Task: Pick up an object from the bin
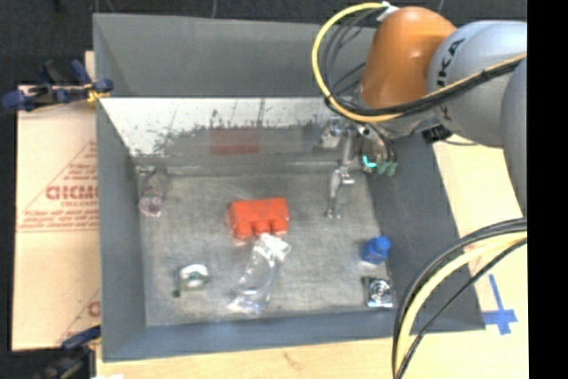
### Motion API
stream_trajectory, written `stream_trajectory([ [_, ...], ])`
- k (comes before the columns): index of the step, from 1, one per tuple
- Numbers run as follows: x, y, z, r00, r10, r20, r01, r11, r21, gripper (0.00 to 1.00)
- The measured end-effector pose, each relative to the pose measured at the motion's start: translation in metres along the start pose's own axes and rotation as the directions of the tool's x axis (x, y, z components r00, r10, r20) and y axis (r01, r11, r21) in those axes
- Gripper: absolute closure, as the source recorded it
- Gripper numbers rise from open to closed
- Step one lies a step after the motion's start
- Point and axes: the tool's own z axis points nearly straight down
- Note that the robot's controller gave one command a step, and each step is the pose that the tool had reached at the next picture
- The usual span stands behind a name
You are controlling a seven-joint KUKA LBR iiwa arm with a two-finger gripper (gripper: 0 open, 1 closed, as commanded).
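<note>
Silver tool point(335, 207) over bare floor of grey bin point(213, 58), opening impossible to tell, nothing seen in it, blue cap point(376, 248) nearest at its lower right, orange-red block point(259, 217) to its left, crumpled clear wrapper point(257, 275) farther lower-left.

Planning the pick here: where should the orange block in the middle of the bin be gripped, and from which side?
Probably from straight above, across the narrower width of the orange block, towards its left half: it lies flat on the bin floor, clear of the walls, while the clear plastic piece crowds its lower right edge.
</note>
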Motion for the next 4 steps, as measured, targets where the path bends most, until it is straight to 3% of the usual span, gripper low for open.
stream_trajectory([
  [1,0.016,0.082,0.044,0.996,-0.091,0.002,0.091,0.996,-0.004,0.00],
  [2,0.047,0.133,0.054,0.948,-0.318,0.021,0.318,0.948,0.007,0.00],
  [3,0.045,0.135,0.053,0.948,-0.317,0.027,0.317,0.949,0.004,1.00],
  [4,0.065,0.135,-0.078,0.928,-0.372,0.015,0.372,0.928,0.004,1.00],
])
